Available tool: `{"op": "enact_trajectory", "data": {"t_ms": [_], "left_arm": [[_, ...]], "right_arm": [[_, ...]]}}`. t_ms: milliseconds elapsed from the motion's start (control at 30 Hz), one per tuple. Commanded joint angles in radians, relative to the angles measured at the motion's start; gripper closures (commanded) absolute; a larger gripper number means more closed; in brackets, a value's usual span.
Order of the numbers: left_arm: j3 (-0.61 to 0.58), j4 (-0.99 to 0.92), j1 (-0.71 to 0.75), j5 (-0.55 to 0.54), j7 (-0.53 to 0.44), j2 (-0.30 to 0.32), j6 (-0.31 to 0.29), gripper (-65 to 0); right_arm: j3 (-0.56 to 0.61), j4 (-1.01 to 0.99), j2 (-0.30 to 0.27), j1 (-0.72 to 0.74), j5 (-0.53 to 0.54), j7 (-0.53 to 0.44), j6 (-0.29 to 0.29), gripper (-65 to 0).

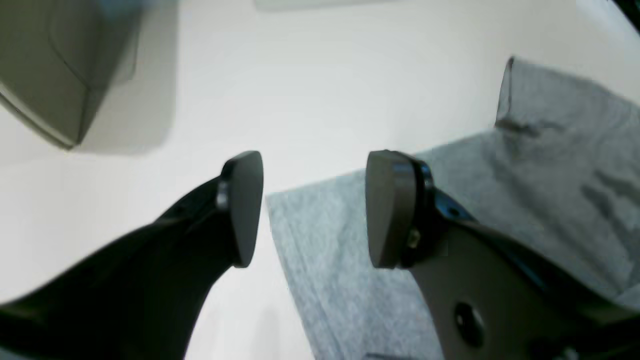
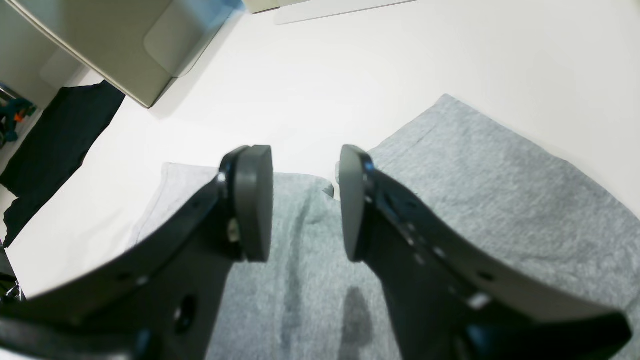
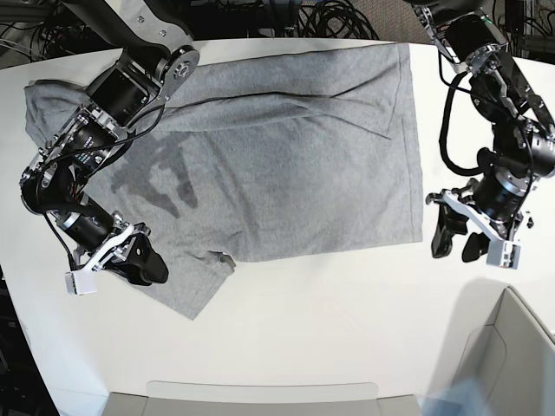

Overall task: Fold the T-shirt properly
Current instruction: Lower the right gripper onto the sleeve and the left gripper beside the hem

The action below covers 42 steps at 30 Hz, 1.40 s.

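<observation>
The grey T-shirt [image 3: 286,165] lies spread flat on the white table [image 3: 329,321], with my right gripper's dark shadow falling on it near its left side. My right gripper [image 3: 149,260] hovers over the sleeve at the lower left of the base view. In the right wrist view this gripper [image 2: 302,205] is open, grey cloth [image 2: 475,190] beneath it and nothing between its pads. My left gripper [image 3: 457,247] stands just right of the shirt's lower right corner. Its wrist view shows the left gripper [image 1: 315,210] open above that corner of the T-shirt [image 1: 325,260], holding nothing.
A beige box [image 3: 512,347] stands at the table's front right corner, seen too in the wrist views [image 1: 50,65]. A flat pale tray [image 3: 260,394] lies along the front edge. Black cloth [image 2: 55,145] hangs off the table's side. Cables [image 3: 329,17] crowd the back.
</observation>
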<state>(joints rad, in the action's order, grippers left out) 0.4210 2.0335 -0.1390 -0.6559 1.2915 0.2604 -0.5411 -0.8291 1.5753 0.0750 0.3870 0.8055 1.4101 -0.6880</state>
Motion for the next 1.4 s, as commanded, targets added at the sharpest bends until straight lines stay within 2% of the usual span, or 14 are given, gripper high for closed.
{"op": "enact_trajectory", "data": {"t_ms": [0, 400, 567, 633, 733, 767, 1000, 1033, 1200, 1233, 1367], "left_arm": [[0.003, 0.016, -0.020, -0.012, -0.011, 0.012, -0.004, -31.6], [0.002, 0.016, 0.008, -0.018, -0.010, 0.012, -0.006, -31.6], [0.003, 0.016, 0.008, -0.015, -0.010, 0.012, -0.004, -30.5], [0.003, 0.016, 0.008, -0.012, -0.010, 0.012, -0.001, -22.0], [0.003, 0.016, 0.005, -0.011, -0.010, 0.012, 0.005, -0.5], [0.003, 0.016, 0.005, -0.011, -0.010, 0.012, 0.017, 0.0], [0.005, 0.014, 0.002, -0.011, -0.017, 0.012, 0.032, 0.0], [0.005, 0.014, 0.003, -0.011, -0.017, 0.012, 0.031, 0.0], [0.006, 0.014, 0.008, -0.018, -0.020, 0.012, 0.031, -26.2], [0.008, 0.014, 0.008, -0.018, -0.017, 0.012, 0.031, -28.4], [0.012, 0.014, 0.009, -0.100, -0.010, 0.012, 0.020, -28.8]], "right_arm": [[0.004, 0.018, -0.008, 0.025, 0.025, -0.014, -0.010, -22.7], [0.006, 0.020, -0.010, 0.022, 0.068, -0.014, -0.010, -22.7], [0.007, 0.020, -0.036, 0.019, 0.065, -0.014, -0.010, -22.0], [0.007, 0.021, -0.037, 0.016, 0.064, -0.014, -0.010, -17.8], [0.007, 0.060, -0.039, 0.017, -0.005, -0.014, -0.010, -4.9], [0.007, 0.078, -0.037, 0.019, -0.033, -0.014, -0.010, -0.4], [0.007, 0.103, -0.034, 0.019, -0.061, -0.014, -0.010, 0.0], [0.007, 0.103, -0.036, 0.017, -0.061, -0.014, -0.010, -2.8], [0.007, 0.103, -0.036, 0.017, -0.028, -0.014, -0.010, -21.9], [0.007, 0.099, -0.036, 0.016, -0.002, -0.014, -0.010, -23.8], [0.007, 0.098, -0.037, 0.000, 0.148, -0.014, -0.010, -25.7]]}}
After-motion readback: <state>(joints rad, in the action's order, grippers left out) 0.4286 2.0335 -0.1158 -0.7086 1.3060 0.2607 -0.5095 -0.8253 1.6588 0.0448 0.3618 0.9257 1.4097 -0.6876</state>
